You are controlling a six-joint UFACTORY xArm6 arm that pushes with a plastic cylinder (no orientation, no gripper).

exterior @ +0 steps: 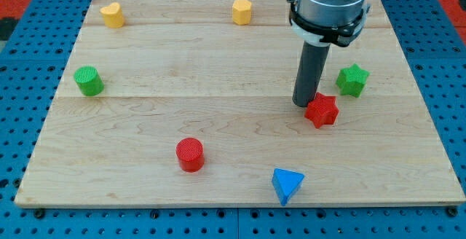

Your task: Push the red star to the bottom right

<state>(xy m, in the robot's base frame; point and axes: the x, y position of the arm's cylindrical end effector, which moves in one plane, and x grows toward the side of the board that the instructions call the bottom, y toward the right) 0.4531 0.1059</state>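
Now, tip: our tip [303, 104] touches the red star [322, 111] on its upper-left, placed to drive it bottom-right across the desk [145, 122].
Tool: plain rod, nothing grasped.

**Layout referenced to the red star [322, 111]**

You will find my tip [303, 103] just beside its upper left. The green star [352, 79] lies near, upper right. The blue triangle [287, 185] and the red cylinder [190, 154] lie lower left. The green cylinder [89, 81], the left yellow block [111, 14] and the right yellow block [242, 11] lie well apart, upper left.
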